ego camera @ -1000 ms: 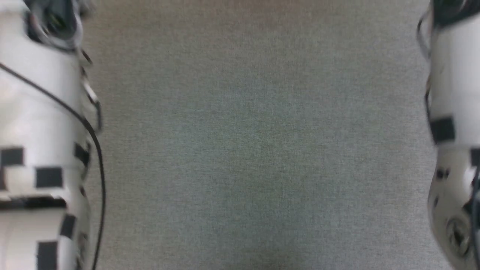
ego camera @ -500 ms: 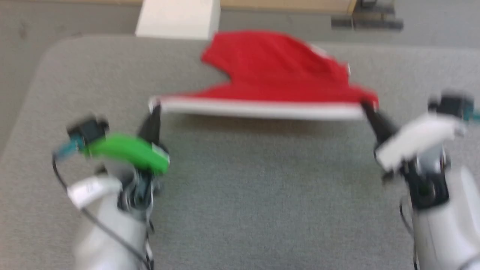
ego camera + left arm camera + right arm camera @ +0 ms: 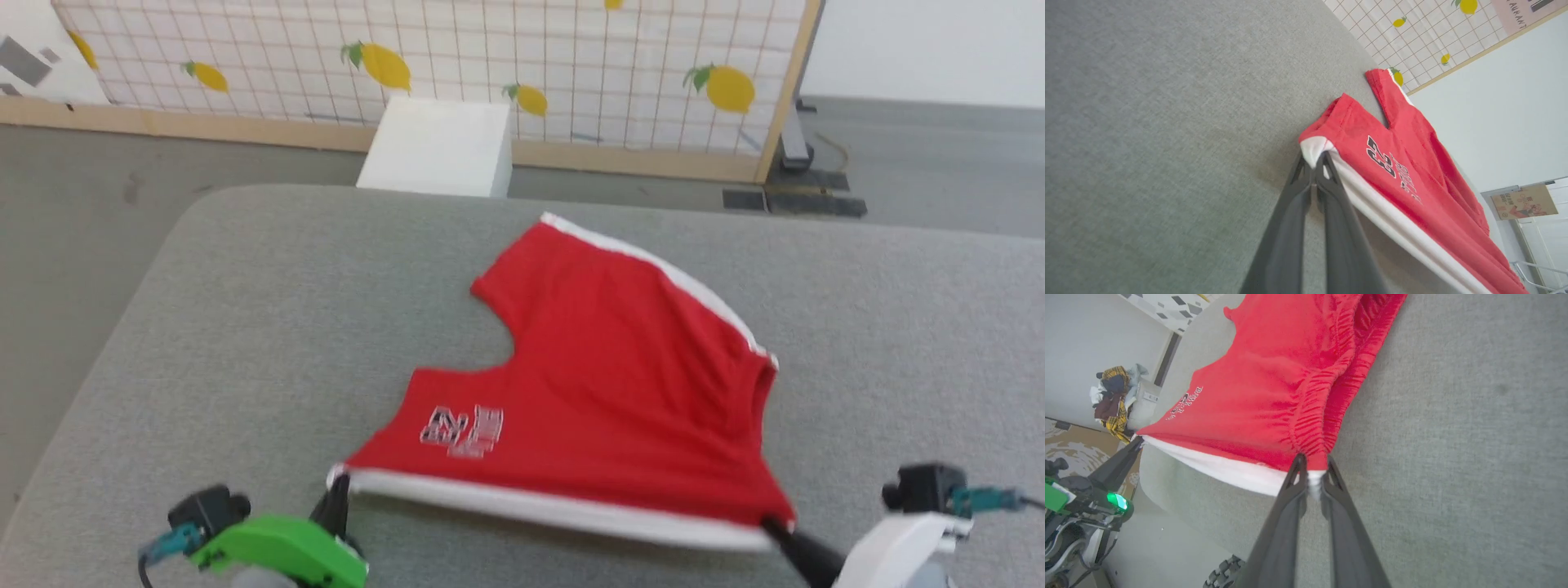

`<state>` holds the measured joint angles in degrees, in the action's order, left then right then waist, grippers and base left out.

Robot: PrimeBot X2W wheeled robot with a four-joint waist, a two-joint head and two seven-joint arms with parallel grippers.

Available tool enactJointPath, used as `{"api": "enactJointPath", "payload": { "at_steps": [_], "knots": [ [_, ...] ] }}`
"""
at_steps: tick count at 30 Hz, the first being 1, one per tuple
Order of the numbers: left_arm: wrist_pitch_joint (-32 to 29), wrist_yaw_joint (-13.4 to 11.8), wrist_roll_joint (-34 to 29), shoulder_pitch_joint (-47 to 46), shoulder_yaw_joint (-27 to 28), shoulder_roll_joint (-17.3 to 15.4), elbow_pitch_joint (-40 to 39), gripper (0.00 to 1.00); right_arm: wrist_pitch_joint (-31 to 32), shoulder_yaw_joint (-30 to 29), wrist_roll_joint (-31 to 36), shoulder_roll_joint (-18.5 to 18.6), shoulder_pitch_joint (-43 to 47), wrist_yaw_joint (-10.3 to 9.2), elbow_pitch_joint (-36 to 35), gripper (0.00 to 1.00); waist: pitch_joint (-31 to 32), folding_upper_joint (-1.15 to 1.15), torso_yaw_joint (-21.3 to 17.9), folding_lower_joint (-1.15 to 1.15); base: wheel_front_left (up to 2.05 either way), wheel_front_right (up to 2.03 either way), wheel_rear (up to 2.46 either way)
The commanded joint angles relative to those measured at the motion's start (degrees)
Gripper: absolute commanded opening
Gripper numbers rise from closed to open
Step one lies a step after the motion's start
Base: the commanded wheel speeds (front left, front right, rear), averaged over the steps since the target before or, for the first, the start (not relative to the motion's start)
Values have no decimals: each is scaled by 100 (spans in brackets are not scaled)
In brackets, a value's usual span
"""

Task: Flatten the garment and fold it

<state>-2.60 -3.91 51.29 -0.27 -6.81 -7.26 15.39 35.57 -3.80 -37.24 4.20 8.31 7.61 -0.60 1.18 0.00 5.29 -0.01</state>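
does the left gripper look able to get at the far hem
Probably not: the left gripper is shut on a near corner of the shorts, and the far hem lies well beyond it. Nothing else blocks the way.

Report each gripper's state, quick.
Left gripper: shut on the shorts, at the white-striped leg corner.
Right gripper: shut on the shorts, at the waistband end of the stripe.

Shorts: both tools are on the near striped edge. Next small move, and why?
The left tool pinches the hem corner, the right tool the waistband end. The stripe between them looks raised off the grey surface, and the rest of the shorts lies fairly smooth. So probably lower both together, pulling slightly apart, to lay that edge flat.
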Motion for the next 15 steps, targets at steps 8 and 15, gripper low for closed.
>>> {"api": "enactJointPath", "payload": {
  "at_steps": [8, 15],
  "knots": [
    [-326, -606, -98, 679, 76, -209, -387, 0, 1040, -51, 530, 27, 641, -12, -431, 0, -19, 0, 23, 1, 0, 0, 0],
    [-392, -709, 46, 784, 177, -175, -850, 0, 1072, -231, 622, -49, 512, -12, -666, 0, -170, 0, -30, 1, 0, 0, 0]
  ]
}}
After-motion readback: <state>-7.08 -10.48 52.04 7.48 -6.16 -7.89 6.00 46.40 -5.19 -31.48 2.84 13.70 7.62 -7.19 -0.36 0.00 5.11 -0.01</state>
